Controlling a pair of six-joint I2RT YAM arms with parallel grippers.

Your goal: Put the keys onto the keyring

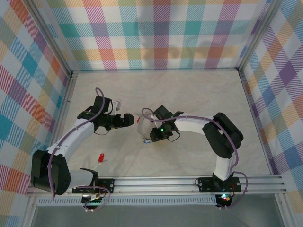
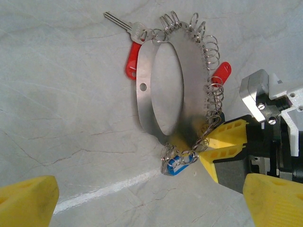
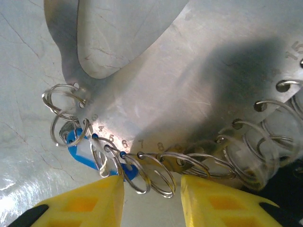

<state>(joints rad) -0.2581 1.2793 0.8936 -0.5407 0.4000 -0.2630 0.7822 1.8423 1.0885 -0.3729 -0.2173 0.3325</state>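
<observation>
We look down from high above the near edge, taking in the whole pale table. Our left wrist camera faces down on the keyring from nearby; our right wrist camera views that same keyring's ringed edge from very close.

From above, the keyring is a pale smudge, a red and a blue tag showing at its edge. At the right wrist it runs off the top and right edges, the far rings blur, and the blue key lies half under rings. The right pincer is cut by the bottom edge; whether it grips cannot be told. The left pincer shows fingertips cut off at the bottom corners.
</observation>
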